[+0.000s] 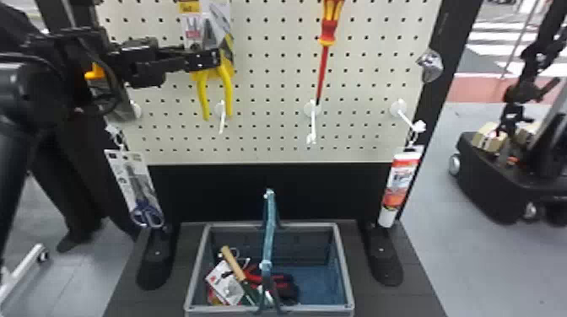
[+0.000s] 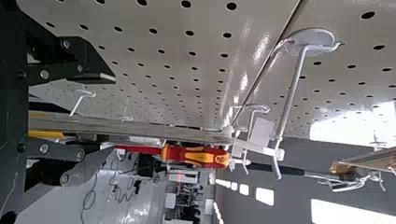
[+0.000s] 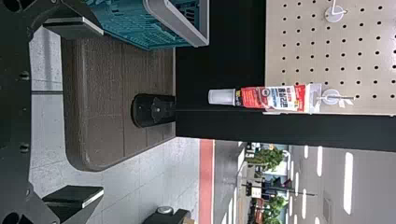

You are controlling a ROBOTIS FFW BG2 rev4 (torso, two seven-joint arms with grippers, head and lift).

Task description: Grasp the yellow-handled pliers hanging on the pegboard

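Yellow-handled pliers (image 1: 228, 88) hang at the upper left of the pegboard (image 1: 270, 139). The left pincer (image 1: 211, 59) sits at their pivot, fingers spread either side. It should close squarely above the handles, gripping firmly before any pull, so the tool does not swing.

A cream perforated pegboard (image 1: 270, 139) stands upright at the far side of a dark flat platform (image 1: 400, 299), on two black moulded feet (image 1: 382, 257). From its white plastic hooks (image 1: 312, 122) hang carded yellow-handled pliers (image 1: 228, 84) at the upper left, a red-and-yellow screwdriver (image 1: 323, 63) near the middle, carded blue-handled scissors (image 1: 137, 189) off the lower left edge and a white-and-red tube (image 1: 398, 185) off the lower right. Between the feet sits a grey-rimmed blue basket (image 1: 345, 269).
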